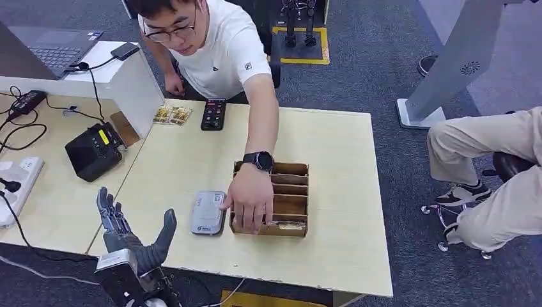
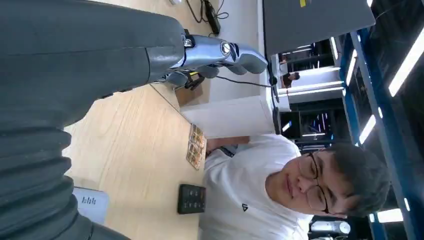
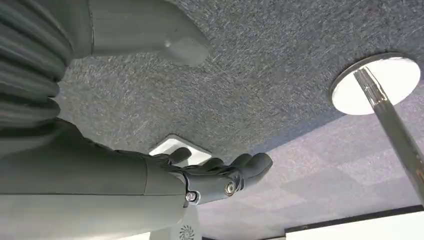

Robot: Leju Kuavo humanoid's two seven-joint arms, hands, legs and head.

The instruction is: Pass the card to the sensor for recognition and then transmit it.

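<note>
Pale wood table, my left hand raised bare

Grey and dark, my left hand (image 1: 131, 240) stands upright over the near edge of the light wooden table (image 1: 332, 153), fingers (image 1: 110, 211) spread apart and thumb out to the side, nothing between them. Just beyond my thumb lies the flat silver-grey rectangular sensor pad (image 1: 208, 212), apart from my fingers. Past it sits the brown slotted cardboard card box (image 1: 287, 195), where a person's hand (image 1: 249, 201) with a black wristwatch (image 1: 259, 160) rests on the near slots; a card (image 1: 284, 225) lies in the nearest slot beside that hand, its face too small to read. Well ahead of my fingertips two small patterned cards (image 1: 171, 115) and a black smartphone lie at the far edge. Off beyond my fingers' outer side stands a black desktop terminal with a yellow label (image 1: 94, 151).

My right hand (image 3: 210, 172) hangs over grey carpet (image 3: 280, 75), fingers loosely extended and slightly curved, holding nothing, near a chrome stand base (image 3: 380, 82).
</note>
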